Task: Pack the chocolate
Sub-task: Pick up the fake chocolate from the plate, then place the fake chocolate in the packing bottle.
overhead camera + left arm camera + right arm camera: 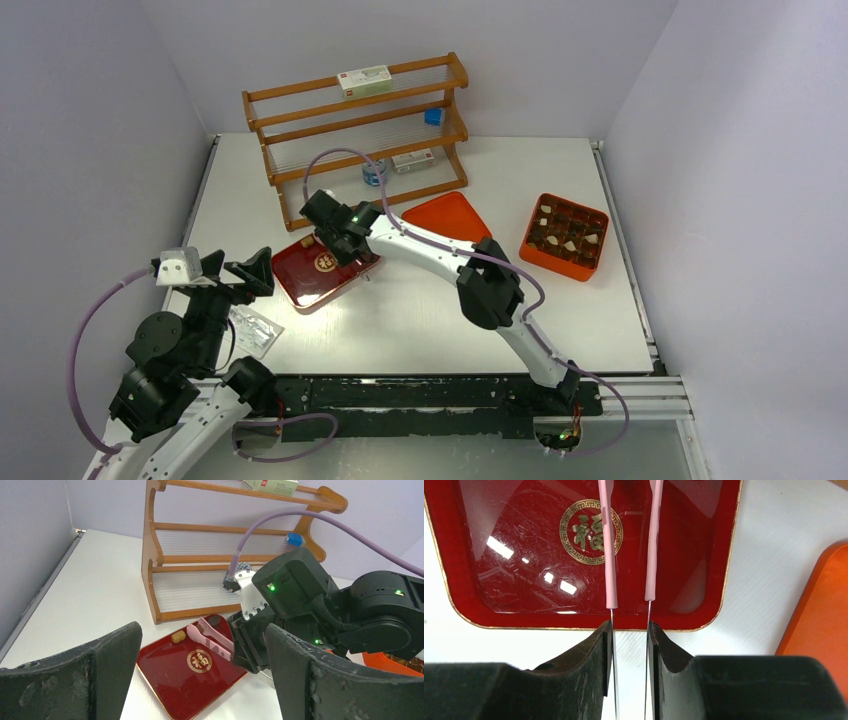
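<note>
Several chocolate pieces point(568, 243), brown and cream, sit in the cells of an orange box point(531, 245) at the right. In the left wrist view a light brown chocolate point(178, 637) and a dark one point(216, 621) lie on the far part of the dark red tray point(170, 685), with another brown piece point(200, 628) between the tips of the pink tongs point(214, 641). My right gripper point(630, 630) is shut on the tongs point(610, 555) and holds them over the tray point(524, 580); the tong arms stay apart. My left gripper point(202, 647) is open and empty, left of the tray point(305, 285).
A wooden rack point(360, 130) with small boxes stands behind the tray. An orange lid point(447, 215) lies between tray and box, and shows at the right edge of the right wrist view point(824, 610). A clear plastic bag point(255, 330) lies by my left arm.
</note>
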Motion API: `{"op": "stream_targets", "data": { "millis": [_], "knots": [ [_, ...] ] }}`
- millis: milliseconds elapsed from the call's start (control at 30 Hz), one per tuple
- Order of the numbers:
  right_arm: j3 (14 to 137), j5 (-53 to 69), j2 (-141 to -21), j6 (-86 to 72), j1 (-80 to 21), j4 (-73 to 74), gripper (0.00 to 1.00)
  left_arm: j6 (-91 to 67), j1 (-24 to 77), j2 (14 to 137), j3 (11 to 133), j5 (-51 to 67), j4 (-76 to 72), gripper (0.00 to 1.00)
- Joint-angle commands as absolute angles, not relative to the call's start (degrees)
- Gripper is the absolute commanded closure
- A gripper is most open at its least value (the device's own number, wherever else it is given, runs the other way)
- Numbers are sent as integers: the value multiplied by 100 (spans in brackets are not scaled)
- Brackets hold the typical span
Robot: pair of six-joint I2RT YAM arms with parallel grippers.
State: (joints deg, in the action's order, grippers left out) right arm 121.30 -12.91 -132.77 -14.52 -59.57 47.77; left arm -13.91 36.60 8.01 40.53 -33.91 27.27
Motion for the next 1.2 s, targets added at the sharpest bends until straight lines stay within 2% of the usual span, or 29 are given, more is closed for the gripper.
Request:
{"op": "stream_targets", "data": {
  "millis": [0, 300, 733, 1167],
  "knots": [
    [12146, -1347, -12836, -1603, -5991, 4895, 71, -1370, 3674, 799, 4061, -3432, 2656, 2],
    [10660, -1377, -11597, -1972, -5991, 4426, 72, -1340, 3674, 914, 4061, -3357, 2636, 2],
    [9976, -1670, -10555, -3201, -5814, 5159, 71, -1319, 3674, 1013, 4070, -3291, 2645, 2],
    [8869, -1865, -9338, -4319, -4949, 5625, 71, -1295, 3674, 948, 4053, -3257, 2610, 2]
  ]
}}
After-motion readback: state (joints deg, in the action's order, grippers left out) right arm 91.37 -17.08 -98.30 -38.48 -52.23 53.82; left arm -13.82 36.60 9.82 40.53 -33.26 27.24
